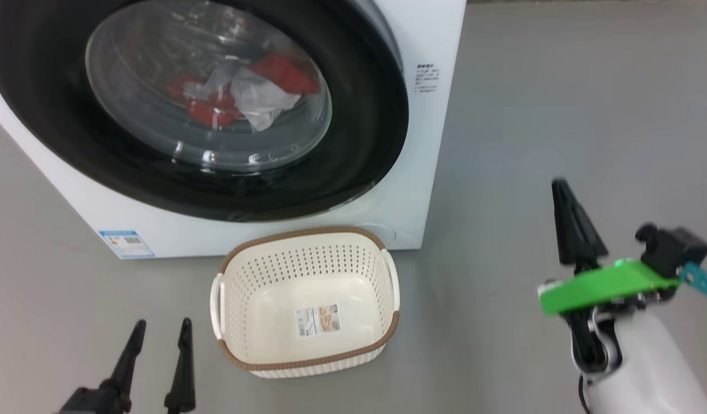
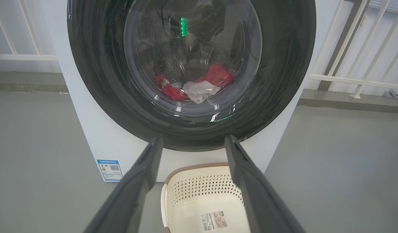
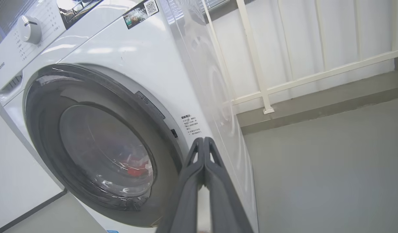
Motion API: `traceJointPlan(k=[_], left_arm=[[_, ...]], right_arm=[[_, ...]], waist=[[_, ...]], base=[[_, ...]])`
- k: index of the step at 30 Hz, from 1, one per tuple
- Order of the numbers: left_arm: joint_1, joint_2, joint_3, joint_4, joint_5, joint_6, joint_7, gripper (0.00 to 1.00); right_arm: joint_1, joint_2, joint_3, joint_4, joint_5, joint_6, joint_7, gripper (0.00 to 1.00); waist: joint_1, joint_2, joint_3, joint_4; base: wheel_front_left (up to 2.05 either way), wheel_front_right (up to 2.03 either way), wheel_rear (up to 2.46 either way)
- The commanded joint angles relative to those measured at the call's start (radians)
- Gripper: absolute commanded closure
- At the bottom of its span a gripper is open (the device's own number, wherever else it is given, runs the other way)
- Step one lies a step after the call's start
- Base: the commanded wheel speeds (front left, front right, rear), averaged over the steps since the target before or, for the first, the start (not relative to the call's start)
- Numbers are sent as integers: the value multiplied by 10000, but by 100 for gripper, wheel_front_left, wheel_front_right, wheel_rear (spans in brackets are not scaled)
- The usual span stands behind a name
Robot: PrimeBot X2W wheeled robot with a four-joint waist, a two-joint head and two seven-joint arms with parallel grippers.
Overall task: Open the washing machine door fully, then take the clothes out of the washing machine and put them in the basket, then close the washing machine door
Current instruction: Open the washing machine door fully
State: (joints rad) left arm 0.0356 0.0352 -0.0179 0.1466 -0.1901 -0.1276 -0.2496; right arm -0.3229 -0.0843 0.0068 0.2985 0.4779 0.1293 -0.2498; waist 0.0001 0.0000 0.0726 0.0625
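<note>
Item 1. The washing machine [image 1: 413, 172]: a white front-loading cabinet set on a grey floor [image 1: 560, 86]. A small blue label sticker [image 1: 126, 243] is fixed at the lower corner of its front, and a control dial [image 3: 29, 29] is seen at the top of the panel.

Item 2. The washing machine door [image 1: 365, 132]: a glossy black rim around a bulging clear window, seated shut against the front of the cabinet.

Item 3. The clothes [image 1: 215, 109]: red fabric with white panels, heaped low inside the drum and seen through the glass.

Item 4. The basket [image 1: 307, 233]: cream, perforated, brown-rimmed, placed on the floor just before the machine, below the door. A paper label [image 1: 317, 320] is stuck to its floor.

Item 5. The left gripper [image 1: 163, 322]: held low beside the basket, fingers spread apart with nothing between them, pointed toward the machine.

Item 6. The right gripper [image 1: 560, 187]: raised off to the machine's right side and apart from it, fingers pressed together with nothing pinched. A green plate [image 1: 606, 284] is mounted at its wrist.

Item 7. A white railing [image 3: 260, 64]: located behind the machine.
</note>
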Motion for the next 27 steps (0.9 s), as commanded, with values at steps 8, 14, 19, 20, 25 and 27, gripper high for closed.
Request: traceJointPlan(k=[8,14,19,20,25,27], left_arm=[[-1254,150,159,-383,-374,-30,-122,0],[-1545,150,208,-439,-468,-30,-122,0],[-1868,150,36,-443,-489,-30,-122,0],[-1921,150,4,-443,-496,-30,-122,0],[-2113,150,-130,-448,-527,-30,-122,0],[-2208,150,-208,-431,-548,-30,-122,0]], right_arm=[[-2984,-61,306,329,466,14,-120,100],[-4353,-104,218,617,921,14,-120,100],[-5457,-262,723,1304,1562,14,-120,100],[-5661,-329,925,1535,1811,14,-120,100],[-6655,-633,2016,2483,4792,14,834,100],[-6960,-877,2359,2626,5854,14,1520,100]], waist=[[0,0,1306,597],[0,0,1723,701],[0,0,2070,890],[0,0,2122,928],[0,0,2386,1059],[0,0,2496,1129]], base=[[0,0,0],[0,0,0],[0,0,0],[0,0,0],[0,0,0],[0,0,0]])
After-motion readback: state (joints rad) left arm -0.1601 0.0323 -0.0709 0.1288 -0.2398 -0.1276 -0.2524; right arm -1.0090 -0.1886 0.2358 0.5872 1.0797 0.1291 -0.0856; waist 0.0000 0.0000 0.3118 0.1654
